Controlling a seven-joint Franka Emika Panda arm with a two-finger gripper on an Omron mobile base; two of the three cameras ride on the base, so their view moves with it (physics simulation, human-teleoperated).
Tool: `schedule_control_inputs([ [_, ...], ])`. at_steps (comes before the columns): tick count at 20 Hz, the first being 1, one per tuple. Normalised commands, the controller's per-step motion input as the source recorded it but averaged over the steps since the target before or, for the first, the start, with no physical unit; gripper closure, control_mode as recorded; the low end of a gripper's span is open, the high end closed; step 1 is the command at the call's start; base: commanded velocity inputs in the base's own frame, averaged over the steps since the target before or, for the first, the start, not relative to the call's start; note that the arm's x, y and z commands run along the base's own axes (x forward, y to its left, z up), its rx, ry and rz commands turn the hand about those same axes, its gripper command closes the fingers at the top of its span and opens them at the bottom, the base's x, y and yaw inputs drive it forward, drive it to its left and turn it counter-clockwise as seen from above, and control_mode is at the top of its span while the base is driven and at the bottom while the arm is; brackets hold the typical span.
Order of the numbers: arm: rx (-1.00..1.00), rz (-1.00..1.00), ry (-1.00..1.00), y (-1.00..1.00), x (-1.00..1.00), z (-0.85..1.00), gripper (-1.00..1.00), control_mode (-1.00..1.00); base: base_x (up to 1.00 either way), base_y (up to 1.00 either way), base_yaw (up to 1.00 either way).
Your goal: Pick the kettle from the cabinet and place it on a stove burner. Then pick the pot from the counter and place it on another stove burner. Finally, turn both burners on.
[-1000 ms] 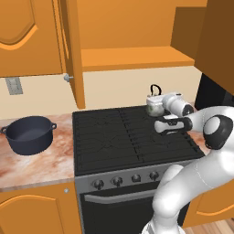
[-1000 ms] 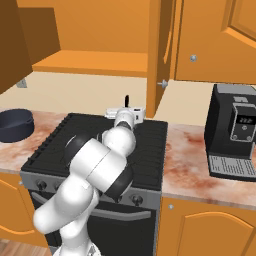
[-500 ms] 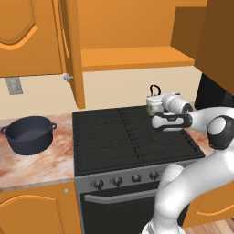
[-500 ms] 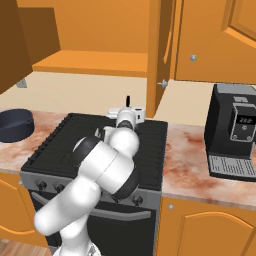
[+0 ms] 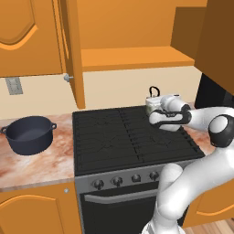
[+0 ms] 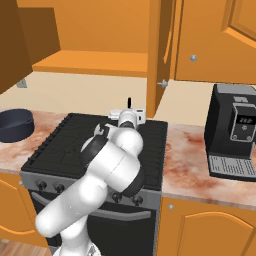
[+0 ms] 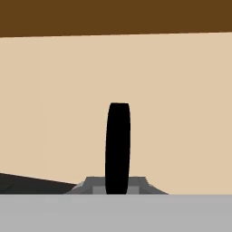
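The small whitish kettle [image 5: 151,104] sits at the back right corner of the black burners [image 5: 114,137], close to the wall; whether it rests on the grate I cannot tell. My gripper [image 5: 158,101] reaches it from the right and is shut on its thin black handle [image 7: 118,149], which stands upright in the hand view. From the right base view the kettle [image 6: 139,114] peeks out behind my wrist, with my gripper [image 6: 129,112] on it. The dark pot [image 5: 29,133] stands on the counter [image 5: 36,162] left of the stove, also the pot [image 6: 12,125]. The cabinet [image 5: 132,57] above is open, its shelf bare.
The cabinet door [image 5: 71,50] hangs open above the stove's left rear. A row of round knobs [image 5: 123,179] runs along the range front. A black coffee machine [image 6: 235,130] stands on the right counter [image 6: 185,160].
My hand has shifted slightly down. The kettle has barely moved and stays in the grip.
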Motion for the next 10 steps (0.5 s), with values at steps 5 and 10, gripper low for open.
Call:
schedule_control_inputs([
  [5,0.00,0.00,0.00,-0.01,0.18,-0.14,1.00,-1.00,0.00,0.00,0.00],
  [10,0.00,0.00,0.00,-0.02,0.18,-0.15,1.00,-1.00,0.00,0.00,0.00],
])
